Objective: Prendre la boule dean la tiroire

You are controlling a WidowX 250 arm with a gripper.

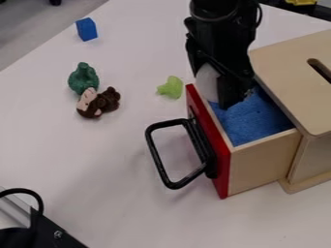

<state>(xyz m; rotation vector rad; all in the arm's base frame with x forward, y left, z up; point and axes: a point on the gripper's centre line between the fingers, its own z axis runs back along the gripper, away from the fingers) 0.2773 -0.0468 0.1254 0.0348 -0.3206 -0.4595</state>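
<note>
"Because the white ball (207, 81) is in the open drawer's (262, 162) corner, by the red front (223, 181), how should I take it?"

"Is your gripper (227, 92) pinching it?"

"I can't tell if I'm spread wide, pressed together or pinching it."

"Check first. Hug its fat middle softly, so it won't roll."

"Then I'd lift straight up, slowly, so I don't bump the red front or the wooden box (294, 82)."
</note>
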